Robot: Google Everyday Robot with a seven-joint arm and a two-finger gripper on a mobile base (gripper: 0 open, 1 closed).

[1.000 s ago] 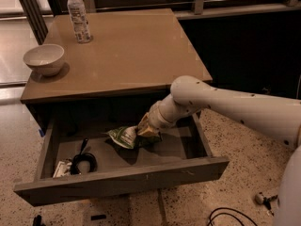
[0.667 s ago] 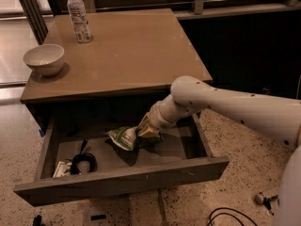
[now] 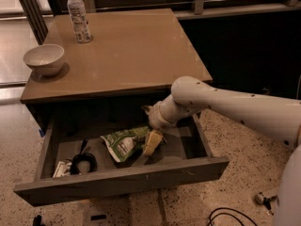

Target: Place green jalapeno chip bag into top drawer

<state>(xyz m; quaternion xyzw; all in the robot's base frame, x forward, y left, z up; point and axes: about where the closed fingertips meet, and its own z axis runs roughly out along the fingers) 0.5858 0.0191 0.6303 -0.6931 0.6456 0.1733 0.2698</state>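
Note:
The top drawer (image 3: 122, 180) is pulled open below the table top. The green jalapeno chip bag (image 3: 123, 145), green with white patches, lies inside the drawer near its middle. My gripper (image 3: 151, 143) reaches down into the drawer from the right on a white arm and is at the bag's right end, touching it. It is open and does not grip the bag.
A black coiled cable (image 3: 82, 161) and a small white item (image 3: 61, 168) lie in the drawer's left part. A white bowl (image 3: 43, 59) and a clear plastic bottle (image 3: 78, 14) stand on the brown table (image 3: 136, 51). A dark cabinet stands to the right. Cables lie on the floor (image 3: 225, 215).
My gripper has opened and the bag has moved a little lower into the drawer. The bag now lies flatter on the drawer floor.

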